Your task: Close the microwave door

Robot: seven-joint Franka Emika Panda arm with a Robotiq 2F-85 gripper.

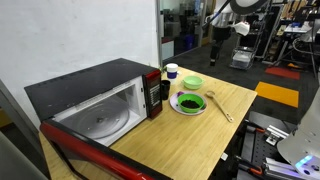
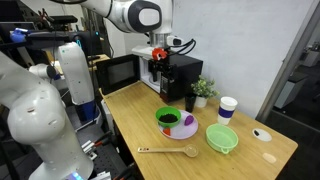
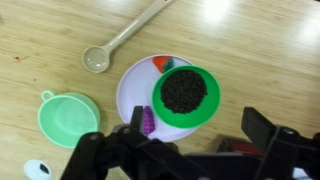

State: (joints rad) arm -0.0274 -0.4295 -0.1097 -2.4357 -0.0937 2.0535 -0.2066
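The microwave (image 1: 95, 85) stands at one end of the wooden table, with black casing, a white cavity and a dark control panel. The microwave door (image 1: 95, 152), red-framed, stands swung wide open toward the table's edge. In an exterior view the microwave (image 2: 180, 75) shows behind the gripper, and the door (image 2: 122, 70) shows as a dark windowed panel. My gripper (image 1: 220, 38) hangs high above the table, away from the door. It also shows in an exterior view (image 2: 160, 58). In the wrist view the gripper (image 3: 198, 128) is open and empty above the bowls. The microwave is mostly out of the wrist view.
A green bowl of dark grains (image 3: 185, 95) sits on a white plate (image 3: 130, 90). A light green bowl (image 3: 68, 115) and a wooden spoon (image 3: 115, 45) lie beside it. A white cup (image 1: 171, 70) stands by the microwave. A small plant (image 2: 205, 90) stands beside the microwave.
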